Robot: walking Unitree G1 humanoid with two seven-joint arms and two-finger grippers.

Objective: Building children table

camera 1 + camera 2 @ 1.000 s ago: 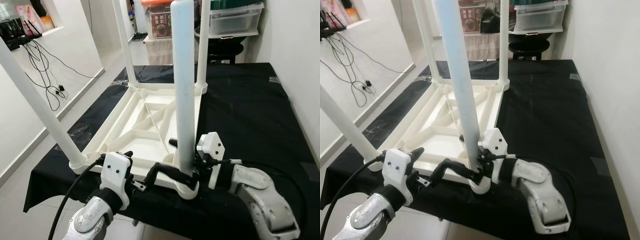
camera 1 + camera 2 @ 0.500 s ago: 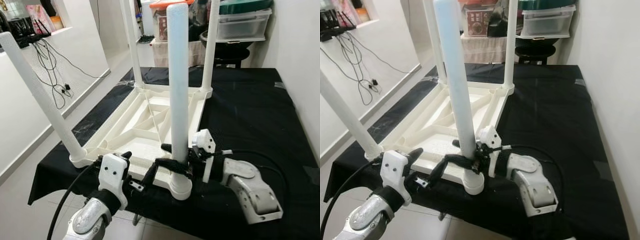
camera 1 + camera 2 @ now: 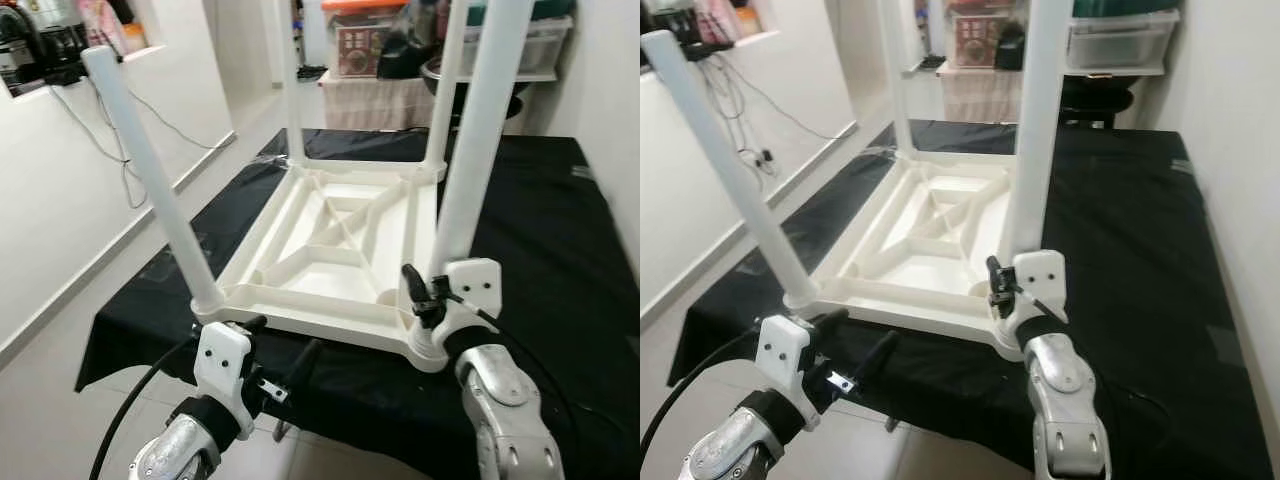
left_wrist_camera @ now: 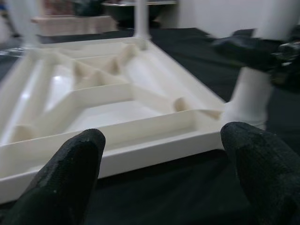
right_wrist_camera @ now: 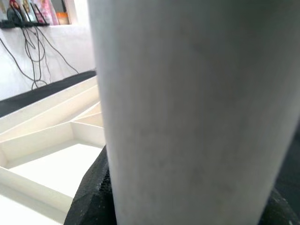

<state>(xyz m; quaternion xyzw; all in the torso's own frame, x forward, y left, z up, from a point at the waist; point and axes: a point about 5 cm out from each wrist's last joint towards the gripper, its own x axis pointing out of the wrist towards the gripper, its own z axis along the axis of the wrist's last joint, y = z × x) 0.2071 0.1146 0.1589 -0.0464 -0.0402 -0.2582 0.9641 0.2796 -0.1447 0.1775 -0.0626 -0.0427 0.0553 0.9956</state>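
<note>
The white children's table [image 3: 300,298] lies upside down on a black cloth [image 3: 540,220], its four legs pointing up. My right gripper [image 3: 432,300] is shut on the base of the near right leg [image 3: 480,150]; in the right wrist view that leg [image 5: 197,108] stands close with a black finger [image 5: 91,197] hugging it. My left gripper [image 3: 280,345] hangs open just in front of the table's near rim [image 4: 140,150], touching nothing, with its fingers [image 4: 70,178] spread wide. The near left leg [image 3: 150,170] leans outward.
The black-covered surface ends at a front edge [image 3: 150,360] just before me, with pale floor [image 3: 60,400] below and to the left. Storage boxes [image 3: 370,40] stand at the back. Cables [image 3: 110,130] hang on the left wall. A white wall [image 3: 610,80] runs along the right.
The whole view has shifted. My left gripper's fingers, which reached to the near right leg's base, are now clear of it. The right gripper stays on that leg.
</note>
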